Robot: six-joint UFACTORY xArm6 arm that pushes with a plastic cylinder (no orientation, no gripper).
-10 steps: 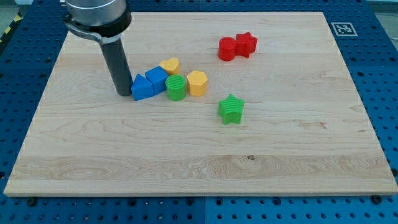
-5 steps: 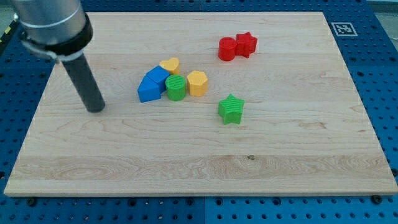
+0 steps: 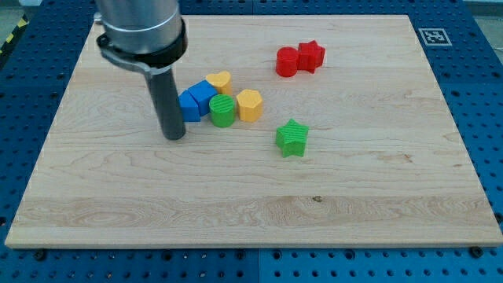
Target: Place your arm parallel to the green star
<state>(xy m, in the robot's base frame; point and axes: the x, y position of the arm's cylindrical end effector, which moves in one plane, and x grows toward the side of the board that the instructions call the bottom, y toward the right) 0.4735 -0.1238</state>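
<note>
No jaws on this arm to spread or press together, just a dark rod, and my tip (image 3: 174, 137) is planted on the wooden bench (image 3: 236, 212), left of centre. It sits just at the lower left of the cluster of blocks, right beside a blue block (image 3: 189, 107) whose left part the rod hides; whether the two touch, I cannot tell from here. A second blue block, a cube (image 3: 202, 94), is tucked in against the first on its upper right. Above that peeks a yellow heart-like block (image 3: 218, 80). Next along to the view's right comes a green cylinder (image 3: 222, 112), pressed up against the blues, and touching its right side a yellow hexagonal block (image 3: 249, 104).

Now the one that matters: the green star (image 3: 291, 137) stands alone, lower and further right than the cluster, near it but apart from it. It sits at about the same height in the view as my tip, with bare wood between the two.

Up toward the view's top right, well apart from everything else, a red cylinder (image 3: 287, 61) and a red star (image 3: 311, 56) sit touching side by side. Just beyond the bench's far top right corner, on the blue surface, there is a small black-and-white marker tag (image 3: 431, 36).
</note>
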